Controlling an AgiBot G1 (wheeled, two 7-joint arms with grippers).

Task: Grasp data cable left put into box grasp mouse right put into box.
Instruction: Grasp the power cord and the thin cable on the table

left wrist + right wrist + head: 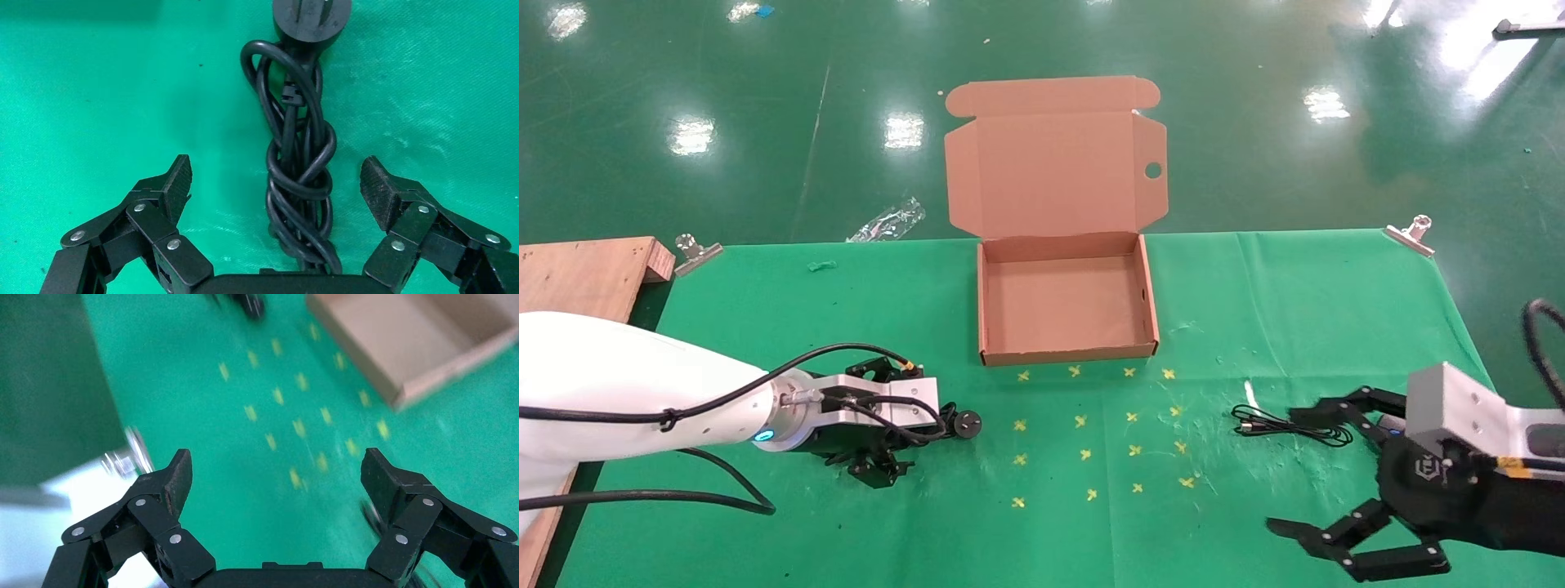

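The data cable [300, 171] is a thick black twisted bundle lying on the green cloth, with its round disc plug [967, 423] at the end toward the table's middle. My left gripper [883, 420] is open and low over the cable, one finger on each side of the bundle, as the left wrist view [276, 179] shows. The brown cardboard box [1066, 355] stands open at the table's middle back, lid [1054, 171] upright. My right gripper [1295, 472] is open and empty at the right front, beside the mouse's thin cord [1279, 425]. The mouse body is hidden.
Yellow cross marks [1091, 433] dot the cloth in front of the box. A wooden board [584, 273] lies at the far left. Metal clips [695, 253] [1410, 233] hold the cloth's back corners. The box also shows in the right wrist view [416, 349].
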